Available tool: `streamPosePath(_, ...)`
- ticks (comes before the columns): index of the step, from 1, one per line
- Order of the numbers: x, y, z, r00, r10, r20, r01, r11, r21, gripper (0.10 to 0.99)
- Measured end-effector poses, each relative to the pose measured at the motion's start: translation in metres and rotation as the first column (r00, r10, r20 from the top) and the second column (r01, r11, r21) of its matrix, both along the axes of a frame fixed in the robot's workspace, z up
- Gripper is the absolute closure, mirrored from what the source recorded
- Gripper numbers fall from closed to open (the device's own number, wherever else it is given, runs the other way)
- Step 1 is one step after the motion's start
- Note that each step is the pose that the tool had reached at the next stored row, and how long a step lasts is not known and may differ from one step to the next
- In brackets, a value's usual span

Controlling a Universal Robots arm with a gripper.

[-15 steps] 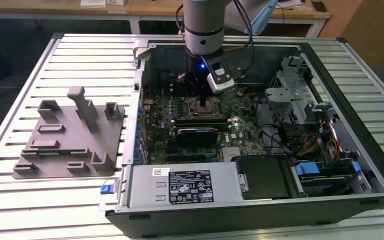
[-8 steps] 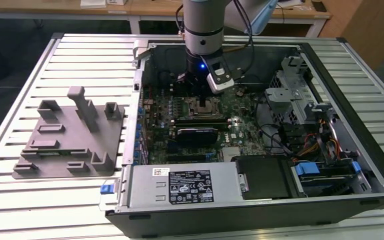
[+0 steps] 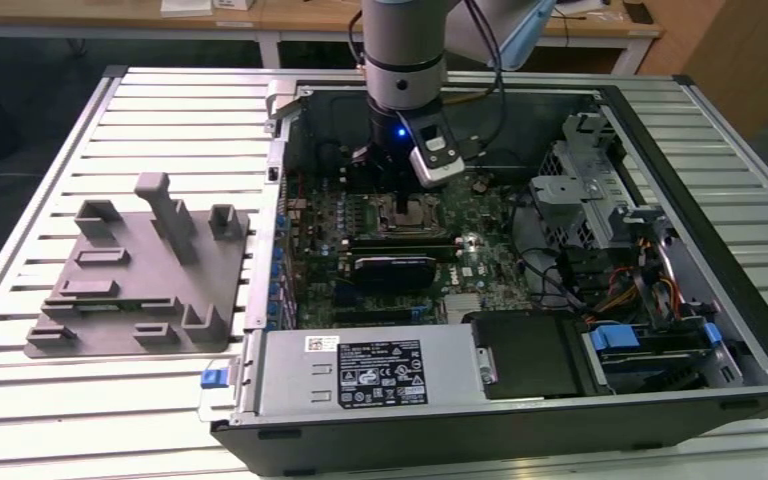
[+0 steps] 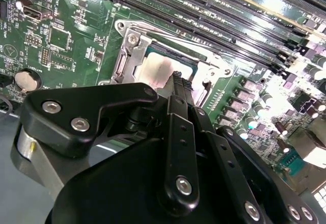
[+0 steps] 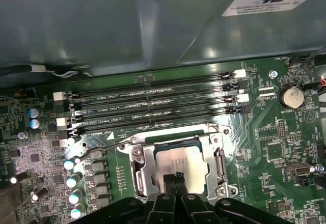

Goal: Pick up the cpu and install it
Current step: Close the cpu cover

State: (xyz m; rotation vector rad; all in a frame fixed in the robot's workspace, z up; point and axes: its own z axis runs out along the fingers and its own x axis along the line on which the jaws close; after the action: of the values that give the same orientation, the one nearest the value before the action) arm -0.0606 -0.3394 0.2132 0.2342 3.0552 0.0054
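First wrist view: fingers (image 5: 171, 182) pressed together, empty, over cpu (image 5: 179, 159) seated in socket (image 5: 138, 164).

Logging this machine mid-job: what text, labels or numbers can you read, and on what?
Nothing reads clearly.
White sticker on the case wall: blurred.
Black label on the power supply: too small.
White print beside the memory slots: too small.
cpu lid: no marking visible.
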Motion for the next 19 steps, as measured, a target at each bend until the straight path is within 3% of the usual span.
streamPosePath(19, -0.0103, 0.0, -0.0041, 1.0, 0.0, -0.0001, 0.0, 1.0, 0.0, 0.98)
